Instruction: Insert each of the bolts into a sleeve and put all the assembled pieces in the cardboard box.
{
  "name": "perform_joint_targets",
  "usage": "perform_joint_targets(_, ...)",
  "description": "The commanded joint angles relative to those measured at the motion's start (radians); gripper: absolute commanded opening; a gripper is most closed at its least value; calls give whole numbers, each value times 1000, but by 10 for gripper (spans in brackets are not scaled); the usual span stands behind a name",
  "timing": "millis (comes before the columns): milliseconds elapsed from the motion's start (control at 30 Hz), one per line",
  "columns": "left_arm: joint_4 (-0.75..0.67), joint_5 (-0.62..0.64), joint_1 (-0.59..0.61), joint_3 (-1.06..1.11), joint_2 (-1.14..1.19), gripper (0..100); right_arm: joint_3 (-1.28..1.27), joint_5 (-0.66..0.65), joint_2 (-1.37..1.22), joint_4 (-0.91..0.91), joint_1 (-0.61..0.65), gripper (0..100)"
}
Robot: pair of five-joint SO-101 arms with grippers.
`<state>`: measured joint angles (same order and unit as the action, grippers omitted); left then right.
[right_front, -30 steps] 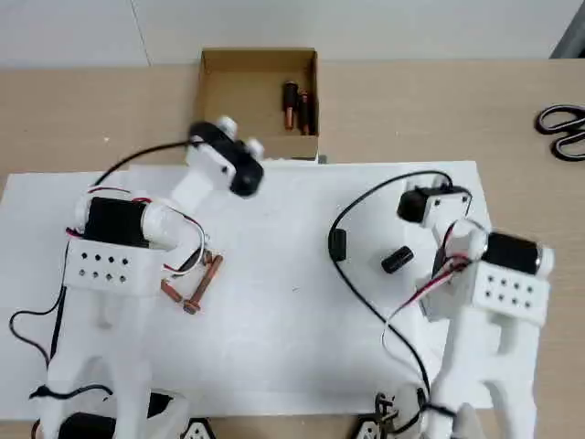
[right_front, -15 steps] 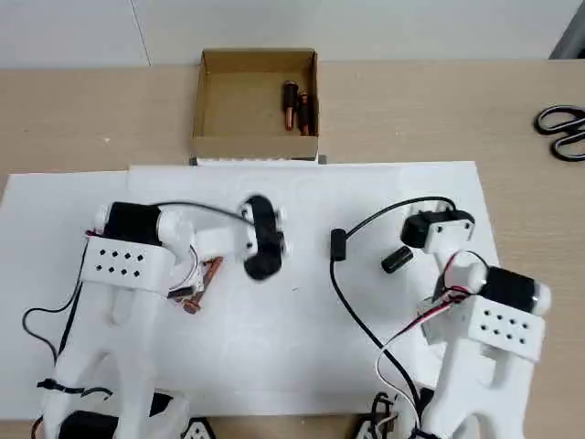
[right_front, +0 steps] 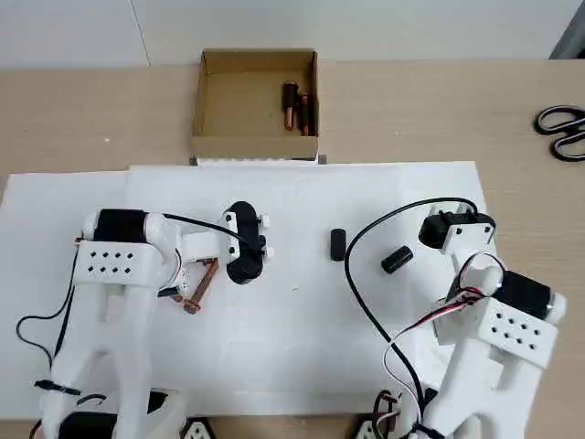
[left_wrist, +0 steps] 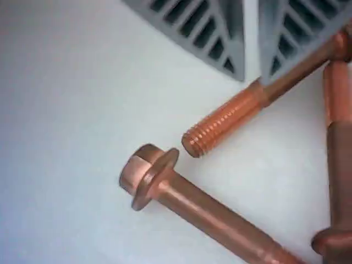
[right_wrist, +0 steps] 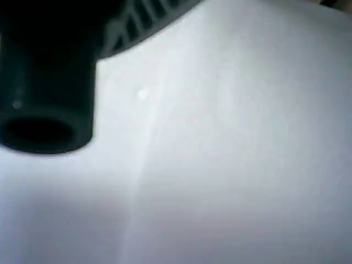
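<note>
Left end effector (left_wrist: 251,74): fingers (left_wrist: 212,33) nearly closed, only a slit between them, nothing clamped that I can see. It hangs right over the loose bolts (right_front: 199,285), which lie on the white sheet (right_front: 292,357) under the left arm's forearm. Wrist cam shows three of them. The threaded bolt (left_wrist: 220,126) runs under one fingertip, not through the slit. The flange-head bolt (left_wrist: 181,201) has its head just off that threaded tip, with a small gap between them. The third bolt (left_wrist: 336,143) lies alongside at the frame edge. All three are flat on the sheet with no sleeves on them. Right end effector (right_front: 439,230): holding a black sleeve, though its own motor housing covers it from above. It sits just beside another black sleeve (right_front: 397,259), which lies on its side on the sheet. In the right wrist cam the held sleeve looms very close, open bore visible. Third black sleeve (right_front: 338,244) is nearer the sheet's middle, just beside the right arm's cable (right_front: 366,306). Cardboard box (right_front: 198,101) is on the bare wooden surface (right_front: 439,101) past the sheet's far edge. Assembled pieces (right_front: 297,105) are inside against its right wall. Scissors (right_front: 562,131) are at the far right edge of the surface, well apart from everything.
</note>
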<state>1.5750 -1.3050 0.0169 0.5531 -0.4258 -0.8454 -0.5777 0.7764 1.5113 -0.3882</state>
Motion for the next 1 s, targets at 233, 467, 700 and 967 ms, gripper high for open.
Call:
perform_joint_targets(233, -264, -94, -15, 131, 0, 75, 3, -3, 18, -8, -8, 4)
perform_joint_targets(467, -322, -94, -41, 137, 55, 76, 3, -6, 18, -8, -36, 4)
perform_joint_targets(700, -367, -91, -34, 21, 273, 76, 3, -11, 22, -7, -93, 4)
perform_joint_targets(967, -367, -89, -32, -82, 425, 76, 3, -11, 24, -5, -94, 4)
